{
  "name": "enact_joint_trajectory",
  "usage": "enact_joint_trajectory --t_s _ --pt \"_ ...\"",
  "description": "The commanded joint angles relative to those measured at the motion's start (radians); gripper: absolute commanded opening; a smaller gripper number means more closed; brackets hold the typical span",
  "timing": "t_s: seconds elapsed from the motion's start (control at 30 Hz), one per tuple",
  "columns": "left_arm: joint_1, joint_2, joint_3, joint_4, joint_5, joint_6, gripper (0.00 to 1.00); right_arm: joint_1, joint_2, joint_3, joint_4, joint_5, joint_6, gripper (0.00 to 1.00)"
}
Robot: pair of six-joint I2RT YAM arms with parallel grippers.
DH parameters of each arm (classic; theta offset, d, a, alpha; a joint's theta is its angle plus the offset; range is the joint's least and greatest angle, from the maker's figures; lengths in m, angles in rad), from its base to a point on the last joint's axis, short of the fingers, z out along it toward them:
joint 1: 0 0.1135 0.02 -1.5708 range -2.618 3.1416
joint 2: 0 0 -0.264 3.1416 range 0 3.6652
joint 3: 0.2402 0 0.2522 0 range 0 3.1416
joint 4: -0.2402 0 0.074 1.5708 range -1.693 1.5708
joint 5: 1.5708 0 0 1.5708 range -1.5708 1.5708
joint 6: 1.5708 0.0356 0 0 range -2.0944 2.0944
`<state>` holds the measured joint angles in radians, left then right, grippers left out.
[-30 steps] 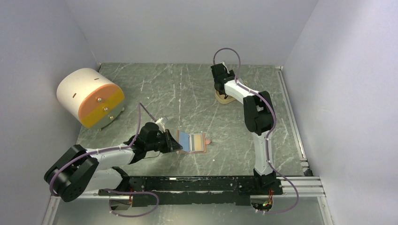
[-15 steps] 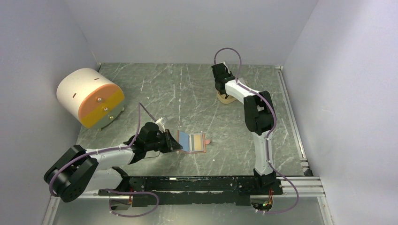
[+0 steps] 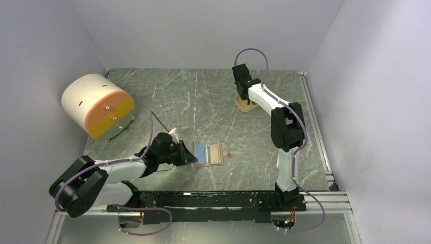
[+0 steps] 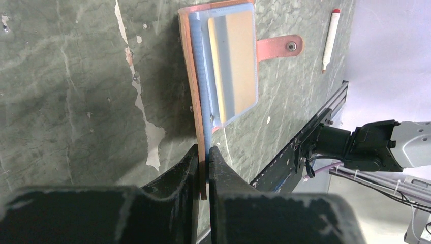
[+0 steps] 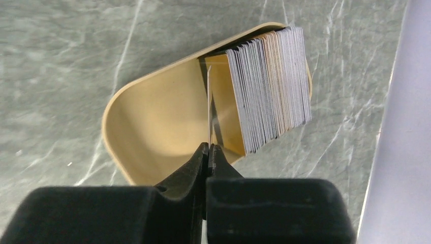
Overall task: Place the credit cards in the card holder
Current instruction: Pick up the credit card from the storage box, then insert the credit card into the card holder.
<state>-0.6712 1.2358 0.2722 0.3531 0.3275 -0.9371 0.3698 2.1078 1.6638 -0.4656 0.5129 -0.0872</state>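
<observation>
wrist-only detail: left claw (image 4: 203, 152) tight on card holder (image 4: 272, 48), right claw (image 5: 208, 148) likewise on credit card (image 5: 209, 107)

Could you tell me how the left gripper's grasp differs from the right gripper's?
The left gripper is shut on the edge of the open pink card holder; the right gripper is shut on a single card over the beige tray. The card holder shows its broad face to the wrist camera, whereas the single card shows only its edge. Both grippers pinch something thin.
</observation>
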Motion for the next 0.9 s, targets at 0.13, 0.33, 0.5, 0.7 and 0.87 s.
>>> enact_joint_trajectory --t_s 0.13,0.33,0.5,0.7,0.87 --pt "0.001 0.014 0.026 0.026 0.021 -0.007 0.15 -0.002 -0.171 -0.061 -0.116 -0.269 0.122 0.00" --pt "0.001 0.024 0.033 0.039 0.023 -0.026 0.16 0.005 -0.382 -0.202 -0.050 -0.533 0.250 0.00" --pt "0.001 0.044 0.024 0.091 0.051 -0.043 0.27 0.030 -0.568 -0.432 0.116 -0.748 0.394 0.00" --pt "0.001 0.044 0.021 0.084 0.039 -0.058 0.23 0.058 -0.746 -0.710 0.312 -0.913 0.576 0.00" --pt "0.001 0.039 0.024 0.057 0.004 -0.073 0.09 0.076 -0.858 -0.931 0.513 -1.002 0.739 0.00"
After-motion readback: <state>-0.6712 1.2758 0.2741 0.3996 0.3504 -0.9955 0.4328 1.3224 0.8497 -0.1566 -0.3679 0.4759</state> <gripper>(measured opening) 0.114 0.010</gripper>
